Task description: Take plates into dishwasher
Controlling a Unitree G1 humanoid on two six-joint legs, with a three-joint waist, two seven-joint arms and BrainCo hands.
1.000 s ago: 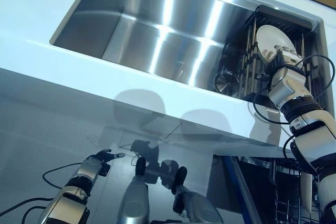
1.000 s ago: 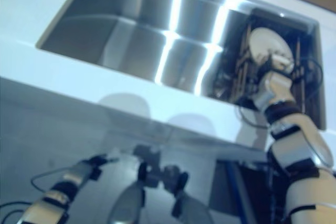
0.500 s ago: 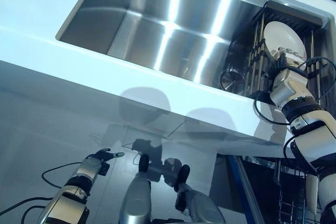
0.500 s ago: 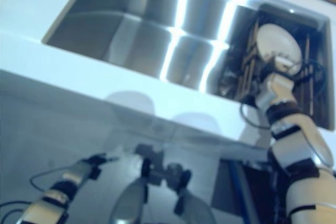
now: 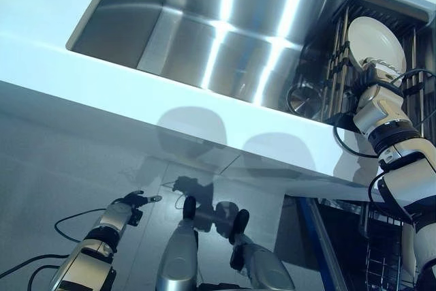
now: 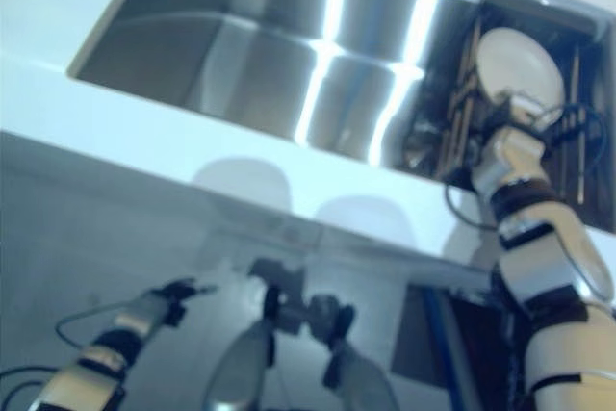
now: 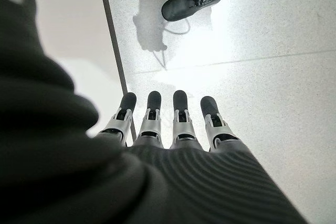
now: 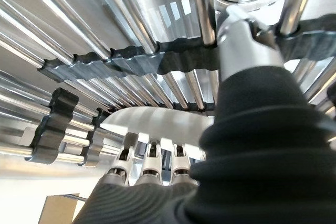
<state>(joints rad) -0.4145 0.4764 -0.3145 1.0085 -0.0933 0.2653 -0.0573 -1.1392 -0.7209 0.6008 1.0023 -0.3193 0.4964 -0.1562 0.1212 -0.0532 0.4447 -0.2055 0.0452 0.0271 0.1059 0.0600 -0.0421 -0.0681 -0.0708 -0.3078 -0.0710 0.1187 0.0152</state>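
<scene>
Running pale and bare around a steel sink [image 5: 204,39], the surface [image 5: 48,5] leaving wide open room left of the basin. Standing upright in the dark wire rack [image 5: 340,59] at the sink's right end, a white plate [image 5: 376,42]. Reaching into that rack, right hand [image 5: 379,78] with fingers curling over the plate's lower rim and thumb on a bar. Hanging low over the speckled floor [image 7: 262,51], left hand [image 7: 163,124], fingers straight, holding nothing.

Free room and obstacles. The sink basin [image 5: 204,39] lies open across the upper left and centre. At upper right the rack [image 5: 344,52] of upright metal rods hems the white plate [image 5: 376,42]; the right hand [image 5: 379,93] sits among them.
</scene>
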